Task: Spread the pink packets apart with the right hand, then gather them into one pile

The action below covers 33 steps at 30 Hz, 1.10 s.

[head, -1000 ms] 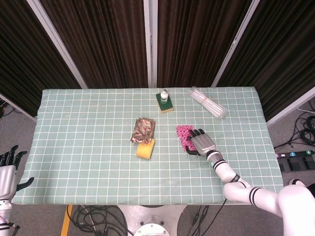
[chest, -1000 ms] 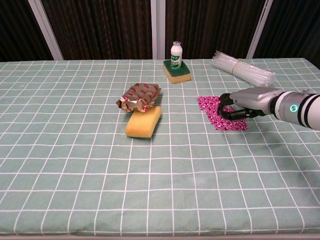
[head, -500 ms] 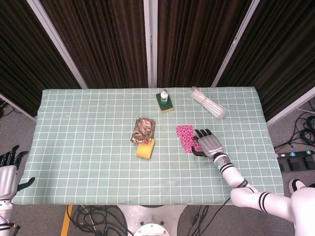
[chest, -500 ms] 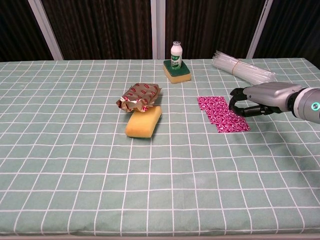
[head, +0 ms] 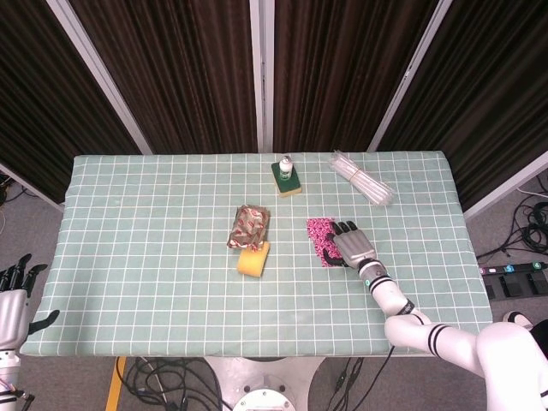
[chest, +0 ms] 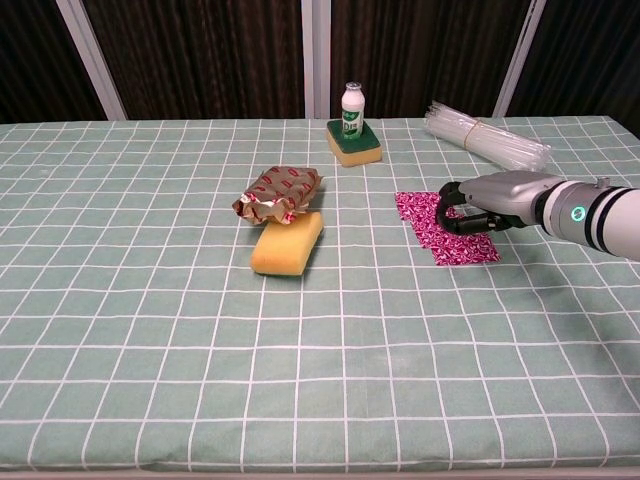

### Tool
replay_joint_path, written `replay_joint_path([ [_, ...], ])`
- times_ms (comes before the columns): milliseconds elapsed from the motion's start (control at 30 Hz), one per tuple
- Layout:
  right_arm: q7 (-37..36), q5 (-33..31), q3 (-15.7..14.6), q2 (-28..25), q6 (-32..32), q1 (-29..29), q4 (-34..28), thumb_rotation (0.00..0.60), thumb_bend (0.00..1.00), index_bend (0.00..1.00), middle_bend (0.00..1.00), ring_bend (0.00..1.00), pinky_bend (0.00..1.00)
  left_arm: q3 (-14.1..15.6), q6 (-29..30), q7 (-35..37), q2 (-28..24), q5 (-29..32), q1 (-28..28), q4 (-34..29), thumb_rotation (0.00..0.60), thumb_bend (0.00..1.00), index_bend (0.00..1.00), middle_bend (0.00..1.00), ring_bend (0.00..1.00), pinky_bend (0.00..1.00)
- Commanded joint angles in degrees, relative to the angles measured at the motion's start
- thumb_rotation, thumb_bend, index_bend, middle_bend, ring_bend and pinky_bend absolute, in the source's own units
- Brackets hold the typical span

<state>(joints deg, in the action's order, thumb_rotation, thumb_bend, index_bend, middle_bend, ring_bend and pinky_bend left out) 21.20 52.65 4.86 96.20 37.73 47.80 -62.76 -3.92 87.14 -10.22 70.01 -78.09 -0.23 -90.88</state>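
The pink packets [head: 320,239] [chest: 430,222] lie as one flat patterned strip on the green checked cloth, right of centre. My right hand [head: 352,246] [chest: 487,202] rests palm down over their right half, its dark fingers [chest: 455,215] curled down onto the packets; it grips nothing that I can see. My left hand [head: 10,301] hangs beyond the table's near left corner, fingers apart and empty, seen only in the head view.
A yellow sponge [chest: 287,243] and a crumpled red-brown wrapper [chest: 279,192] lie at centre. A small white bottle [chest: 352,108] stands on a green sponge [chest: 354,143] at the back. A bundle of clear straws [chest: 486,139] lies at the back right.
My right hand drew back to the right off the packets, then came left again onto them. The packets stay as one strip, barely shifted. The left hand has not moved.
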Motion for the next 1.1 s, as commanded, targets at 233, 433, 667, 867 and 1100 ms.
replay_joint_path([
  [233, 1.1, 1.1, -1.4, -3.0, 2.8, -1.9, -5.1, 0.03, 0.48, 0.23, 0.0, 0.0, 0.0, 0.0, -0.1, 0.2, 0.2, -0.3, -0.2, 0.3, 0.6, 0.12, 0.27, 0.18, 0.15, 0.17],
  [433, 0.8, 2.4, -1.9, -5.1, 4.5, -3.2, -8.4, 0.032, 0.48, 0.23, 0.0, 0.0, 0.0, 0.1, -0.1, 0.3, 0.2, -0.3, -0.1, 0.4, 0.6, 0.12, 0.27, 0.18, 0.15, 0.17],
  [667, 0.5, 1.9, -1.4, -4.1, 3.5, -2.9, -6.8, 0.029, 0.48, 0.23, 0.0, 0.0, 0.0, 0.2, 0.5, 0.3, 0.2, -0.7, 0.1, 0.1, 0.6, 0.12, 0.27, 0.18, 0.15, 0.17],
  [867, 0.0, 1.7, -1.2, -2.8, 2.3, -2.6, -4.8, 0.032, 0.48, 0.23, 0.0, 0.0, 0.0, 0.4, 0.6, 0.4, 0.1, -0.6, 0.4, 0.0, 0.6, 0.12, 0.27, 0.18, 0.15, 0.17],
  [1100, -0.1, 2.7, -2.0, -3.7, 3.1, -3.6, -6.0, 0.037, 0.48, 0.23, 0.0, 0.0, 0.0, 0.3, 0.5, 0.3, 0.1, -0.8, 0.3, 0.0, 0.6, 0.12, 0.27, 0.18, 0.15, 0.17],
])
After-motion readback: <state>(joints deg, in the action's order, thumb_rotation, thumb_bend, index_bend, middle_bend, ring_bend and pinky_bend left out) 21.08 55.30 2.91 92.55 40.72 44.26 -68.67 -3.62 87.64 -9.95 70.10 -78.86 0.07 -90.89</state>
